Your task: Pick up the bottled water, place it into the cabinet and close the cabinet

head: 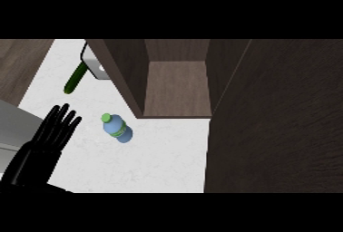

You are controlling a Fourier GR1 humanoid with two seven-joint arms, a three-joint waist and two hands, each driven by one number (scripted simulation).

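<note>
Pick-up not begun: my left hand (55, 129) rests open, empty; next I reach the bottle (116, 128) mid-worktop.

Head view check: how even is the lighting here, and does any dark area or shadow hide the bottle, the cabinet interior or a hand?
Head view: the white counter is evenly lit, without glare; the bottled water shows clearly, with no marked shadow; the open cabinet is dim inside but its shelf is readable; the dark door panel fills the right side; the left hand, black, shows with straight fingers; no right hand in view.
</note>
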